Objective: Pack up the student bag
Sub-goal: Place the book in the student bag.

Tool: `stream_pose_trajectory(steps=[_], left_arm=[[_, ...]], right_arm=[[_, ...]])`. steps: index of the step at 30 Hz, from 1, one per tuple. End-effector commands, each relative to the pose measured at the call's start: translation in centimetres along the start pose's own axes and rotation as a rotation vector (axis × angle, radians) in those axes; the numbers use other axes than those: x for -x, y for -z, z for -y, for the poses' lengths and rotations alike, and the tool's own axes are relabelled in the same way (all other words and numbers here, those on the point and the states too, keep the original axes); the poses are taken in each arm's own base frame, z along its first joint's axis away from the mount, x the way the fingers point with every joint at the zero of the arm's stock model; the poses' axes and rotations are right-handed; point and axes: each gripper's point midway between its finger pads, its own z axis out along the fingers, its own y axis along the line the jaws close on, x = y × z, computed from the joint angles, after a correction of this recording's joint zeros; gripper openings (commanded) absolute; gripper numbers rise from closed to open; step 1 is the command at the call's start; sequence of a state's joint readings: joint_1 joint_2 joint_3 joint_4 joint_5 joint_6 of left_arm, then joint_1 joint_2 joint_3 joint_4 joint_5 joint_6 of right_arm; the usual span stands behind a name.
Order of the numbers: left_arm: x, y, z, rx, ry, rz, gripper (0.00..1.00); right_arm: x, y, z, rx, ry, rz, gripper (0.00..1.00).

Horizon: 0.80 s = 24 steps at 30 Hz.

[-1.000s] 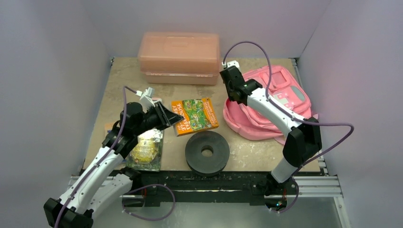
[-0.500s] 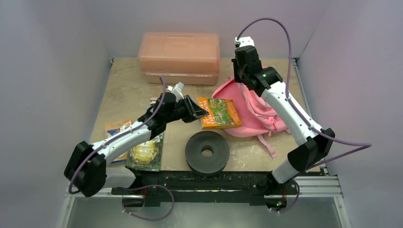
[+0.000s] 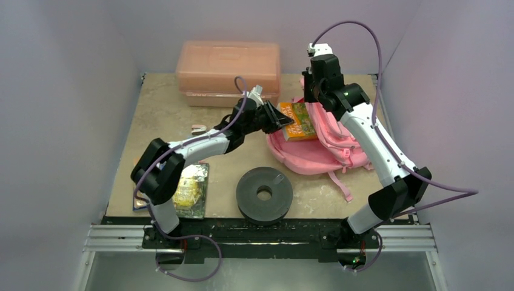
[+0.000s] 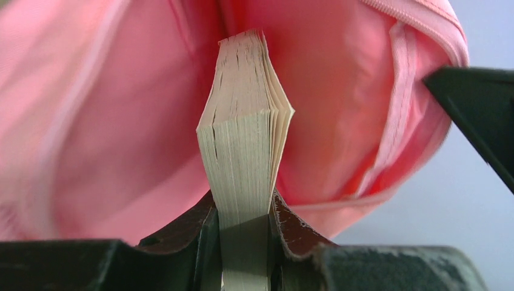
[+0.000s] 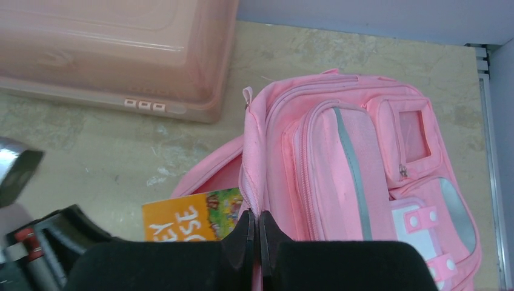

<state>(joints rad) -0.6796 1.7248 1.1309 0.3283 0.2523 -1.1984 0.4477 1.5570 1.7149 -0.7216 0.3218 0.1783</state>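
Within the last second the left arm has swung the orange softcover picture book (image 3: 299,121) from the middle of the beige table (image 3: 163,109) over to the far right, while the right arm has risen and hauled up the top rim of the student bag (image 3: 303,154), a soft bright-pink fabric backpack with grey trim, so that its mouth now gapes toward the centre. The bag sits on the far right part of the table, just right of the rigid salmon-pink plastic box (image 3: 227,66), with its lower side on the surface and its upper edge hanging from the right gripper (image 5: 253,233), whose fingers are pinched tight on the zip rim. The left gripper (image 4: 244,224) is clamped narrowly on the book's page-edge end, pages fanning out ahead of it into pink lining. This looks like the insertion step, well begun but not finished, since the book has yet to be let go. How deep the book reaches is hard to judge: from above the right arm covers the upper bag, the left wrist view is blurred, and the right wrist view shows only a cut-off corner of the cover. Whatever else lies inside cannot be seen
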Motion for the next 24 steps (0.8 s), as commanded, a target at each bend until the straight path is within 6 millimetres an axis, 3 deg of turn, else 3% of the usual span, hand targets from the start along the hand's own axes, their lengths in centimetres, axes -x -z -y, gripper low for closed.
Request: stream_pose_trajectory(steps=[1,9,14,20,24], left_arm=[[0.2,-3.5,8.2,-0.242,-0.004,0.029,0.0],[-2.5,-11.2,6.9,-0.211,0.004,0.062,0.0],[-3.5,-15.4,5.0,-0.176,0.097,0.07,0.0],[-4.6,-18.2,2.9,-0.106,0.221,0.083,0.0],[-4.7,-18.8,1.9,-0.048,0.228,0.102,0.12]], right_arm=[[5.8,3.6,-0.2,0.072,-0.085,0.198,0.0],[6.0,4.3,-0.8,0.121,-0.094,0.208,0.0],[6.0,4.6,-1.0,0.138,-0.098,0.211,0.0],[5.9,4.7,-1.0,0.138,-0.098,0.215,0.0],[5.9,4.6,-0.9,0.136,-0.097,0.217,0.0]])
